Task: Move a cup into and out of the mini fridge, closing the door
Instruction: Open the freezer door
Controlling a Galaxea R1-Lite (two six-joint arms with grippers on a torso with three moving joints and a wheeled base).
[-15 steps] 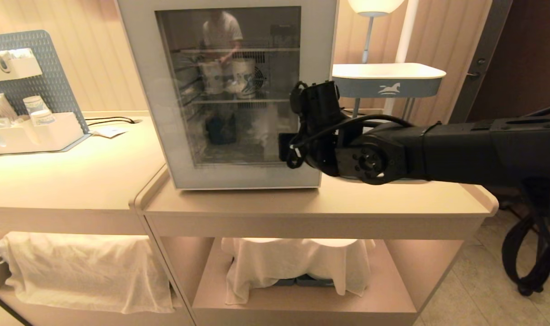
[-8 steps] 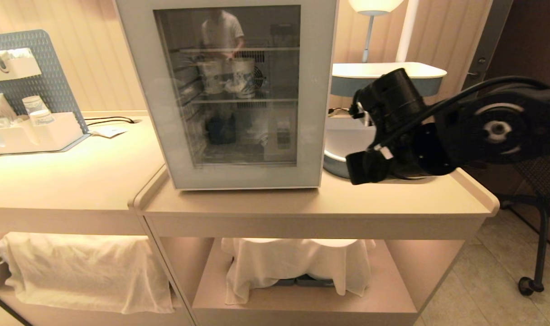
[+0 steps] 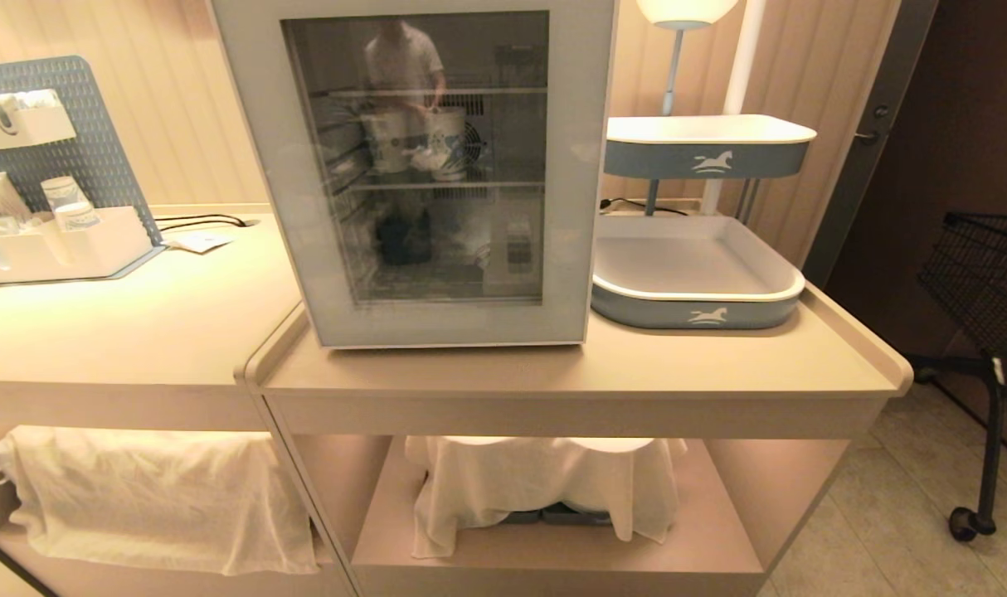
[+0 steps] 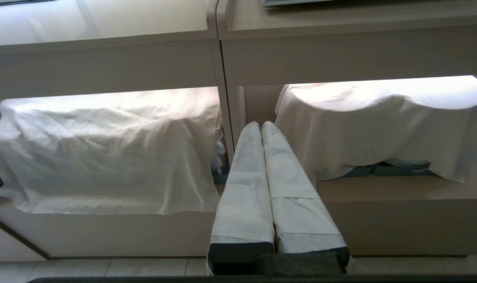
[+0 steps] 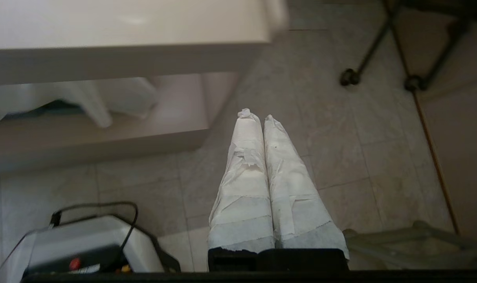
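head view showed no arms: boxy white mini fridge (image 3: 437, 174) upper centre, grey-blue framed glass door (image 3: 578, 166) shut, blue-swirl white paper cup (image 3: 447, 143) upright on its middle shelf. only wrist views showed left gripper (image 4: 261, 125) and right gripper (image 5: 258, 116), taped fingers pressed together, empty.

No legible text appeared; only white horse emblems marked the two blue-sided trays (image 3: 696, 313) just right of the mini fridge (image 3: 420, 170).
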